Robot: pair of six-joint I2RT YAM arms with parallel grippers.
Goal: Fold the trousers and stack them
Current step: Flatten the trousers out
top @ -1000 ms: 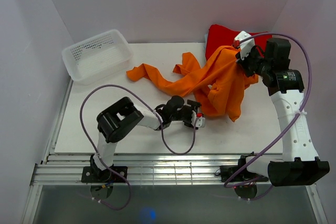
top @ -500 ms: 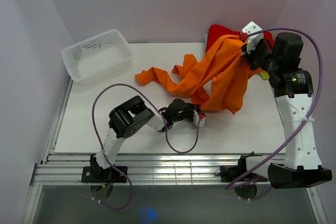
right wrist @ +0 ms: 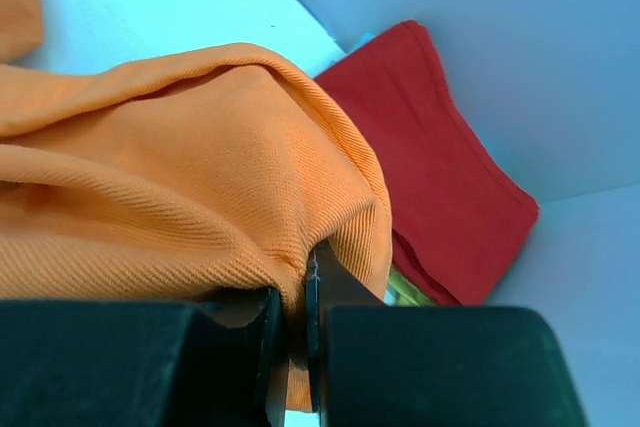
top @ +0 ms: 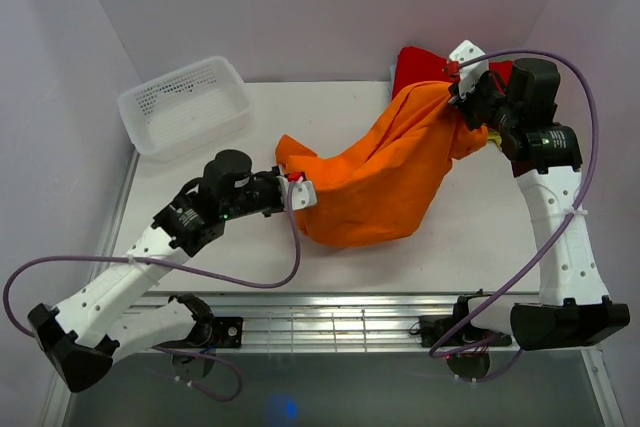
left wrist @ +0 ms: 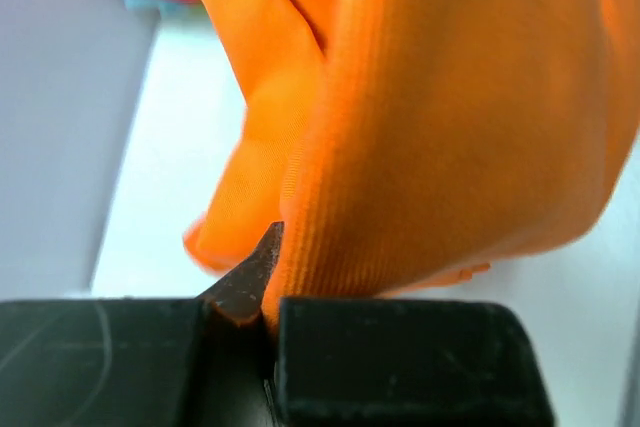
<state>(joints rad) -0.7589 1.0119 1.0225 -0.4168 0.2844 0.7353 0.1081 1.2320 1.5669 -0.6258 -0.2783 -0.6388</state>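
The bright orange trousers [top: 385, 175] hang stretched between both grippers over the white table [top: 200, 247]. My left gripper [top: 296, 189] is shut on the cloth's left end, and in the left wrist view the orange fabric [left wrist: 450, 127] is pinched between the black fingers [left wrist: 400, 357]. My right gripper [top: 458, 82] holds the other end raised at the back right, shut on a fold of the trousers [right wrist: 180, 197]. The lower sag of the cloth rests on the table.
A white perforated basket [top: 185, 105] stands at the back left. A red folded cloth [top: 425, 65] lies at the back right, behind the right gripper, with a green edge [right wrist: 405, 292] beneath it. Grey walls close in on the left, back and right.
My left gripper shut on the trousers and pulled them left, spreading the bunched cloth into one hanging sheet. The left arm swung far to the left. The right gripper stayed raised.
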